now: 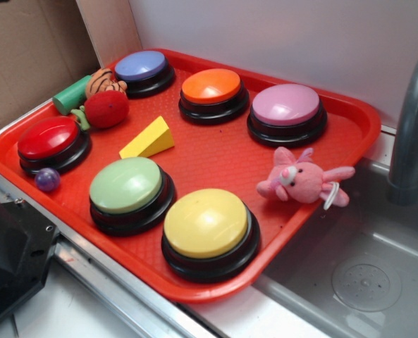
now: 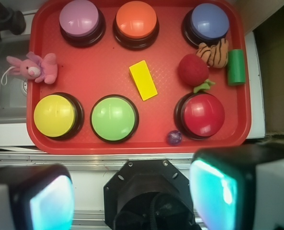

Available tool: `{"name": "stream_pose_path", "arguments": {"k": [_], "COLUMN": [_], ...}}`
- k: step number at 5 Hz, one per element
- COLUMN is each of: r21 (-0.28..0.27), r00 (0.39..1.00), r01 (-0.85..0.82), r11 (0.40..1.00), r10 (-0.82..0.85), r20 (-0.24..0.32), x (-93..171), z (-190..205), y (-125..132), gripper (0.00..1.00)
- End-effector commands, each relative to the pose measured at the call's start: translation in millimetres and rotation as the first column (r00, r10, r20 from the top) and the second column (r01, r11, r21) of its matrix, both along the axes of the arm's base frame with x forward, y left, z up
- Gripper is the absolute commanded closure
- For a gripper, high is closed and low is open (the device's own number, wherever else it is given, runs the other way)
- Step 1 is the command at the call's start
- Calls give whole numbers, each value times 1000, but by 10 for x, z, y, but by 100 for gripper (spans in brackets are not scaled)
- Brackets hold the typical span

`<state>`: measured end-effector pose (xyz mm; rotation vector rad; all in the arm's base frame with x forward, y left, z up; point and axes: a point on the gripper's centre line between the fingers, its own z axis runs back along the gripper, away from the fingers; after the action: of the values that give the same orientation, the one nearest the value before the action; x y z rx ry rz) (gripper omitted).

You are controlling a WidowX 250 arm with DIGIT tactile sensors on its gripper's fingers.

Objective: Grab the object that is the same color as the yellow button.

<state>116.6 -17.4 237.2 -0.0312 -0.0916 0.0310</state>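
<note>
The object, a small yellow wedge-shaped block (image 1: 148, 139) (image 2: 143, 80), lies near the middle of the red tray (image 1: 349, 116) (image 2: 41, 143), with nothing touching it. The yellow button (image 1: 206, 224) (image 2: 55, 115) sits at the tray's front corner, next to a light green button (image 1: 127, 186) (image 2: 113, 118). In the wrist view my gripper (image 2: 132, 196) hangs high above the robot's black base, short of the tray's near edge. Its two cyan-padded fingers (image 2: 51, 203) stand wide apart and hold nothing. The exterior view does not show the gripper.
Red (image 2: 203, 114), blue (image 2: 209, 21), orange (image 2: 136, 20) and pink (image 2: 79, 18) buttons ring the tray. A plush strawberry (image 2: 193, 69), a tiger toy (image 2: 213, 52), a green cylinder (image 2: 236, 67), a purple ball (image 2: 174, 138) and a pink bunny (image 2: 34, 68) also lie there. A sink with a faucet (image 1: 409, 127) lies beside it.
</note>
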Motion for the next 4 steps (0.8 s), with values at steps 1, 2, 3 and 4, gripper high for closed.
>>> {"name": "stream_pose_path", "arguments": {"k": [1,2,3,4], "r21": [0,6,15,65], "r00": [1000,997,993,992], "r01": [0,54,56,69], "r11": [1000,999,998,996], "r10": [0,-54,-57,-75], "r20": [0,49,100,103], "x": [0,120,292,564], "z": [0,-115,-324,-660], "y": [0,97,204,311], "gripper": [0,0,0,0]}}
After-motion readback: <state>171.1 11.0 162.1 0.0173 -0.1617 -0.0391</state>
